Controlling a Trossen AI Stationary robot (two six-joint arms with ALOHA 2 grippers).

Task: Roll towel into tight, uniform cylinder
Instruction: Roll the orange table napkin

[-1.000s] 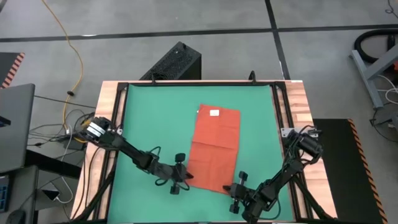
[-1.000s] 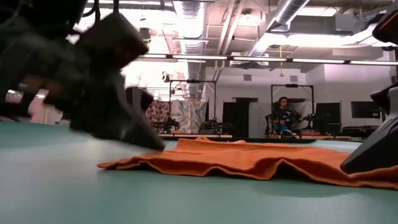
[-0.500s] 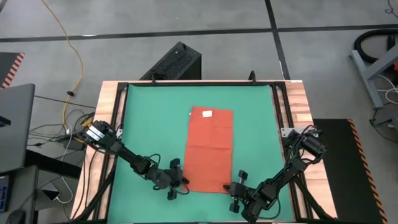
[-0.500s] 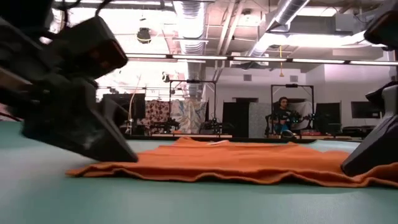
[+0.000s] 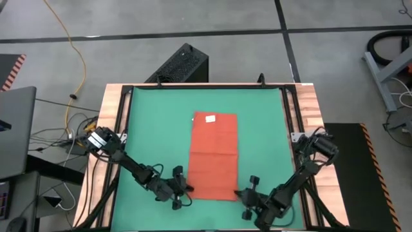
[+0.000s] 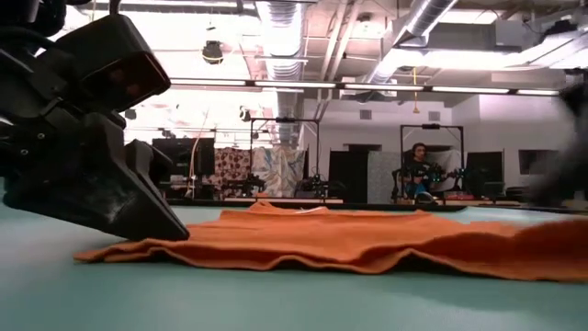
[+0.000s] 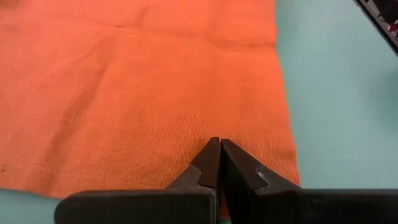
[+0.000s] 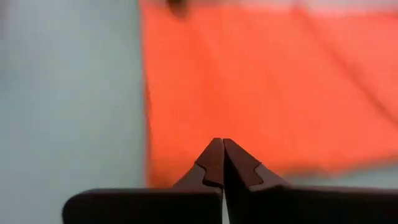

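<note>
A green mat [image 5: 154, 129] covers the table inside a dark frame, with bare wooden table edges [image 5: 311, 109] showing at the left and right sides. On the floor beyond the far edge sits a black box [image 5: 180, 64], a yellow cable [image 5: 72, 45] trails across the concrete to the far left, and a laptop [image 5: 14, 129] lies off the table's left side. In the low view a person [image 6: 421, 170] sits far back in the room.

The towel [image 5: 213, 156] lies flat on the mat, a little right of centre, nothing resting on top of it. It forms an orange-red rectangle whose long axis runs near to far; its small white tag [image 5: 210, 118] sits at the far end. Low, soft wrinkles show along its near edge in the low view.

The left gripper [image 5: 185, 189] sits at the towel's near left corner, its fingers [image 7: 211, 163] pressed together over the cloth's near edge; whether fabric is pinched between them cannot be told. The right gripper [image 5: 241, 193] is just off the near right corner, fingertips [image 8: 219, 158] together with only a hairline between them, above the hem, the picture blurred.
</note>
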